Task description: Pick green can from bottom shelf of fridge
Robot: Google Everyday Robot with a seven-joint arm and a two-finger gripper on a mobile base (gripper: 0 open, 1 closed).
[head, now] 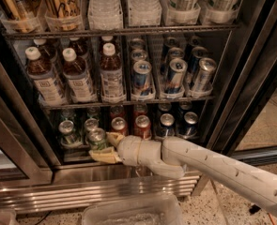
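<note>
The fridge (250,78) stands open with its racks in view. On the bottom shelf (74,157), at the left, is a green can (96,136) with a silver top. My gripper (101,146) reaches in from the lower right, and its yellowish fingers (112,137) are shut on either side of that can at the shelf's front edge. Two more green cans (66,130) stand to its left and behind it. Red cans (142,124) and dark blue cans (166,123) fill the shelf to the right.
The rack above holds bottles (111,71) and tall blue-silver cans (141,78). Black door frames (16,121) flank the opening. A steel louvred base (105,187) runs below. A clear plastic bin (133,212) sits on the floor in front.
</note>
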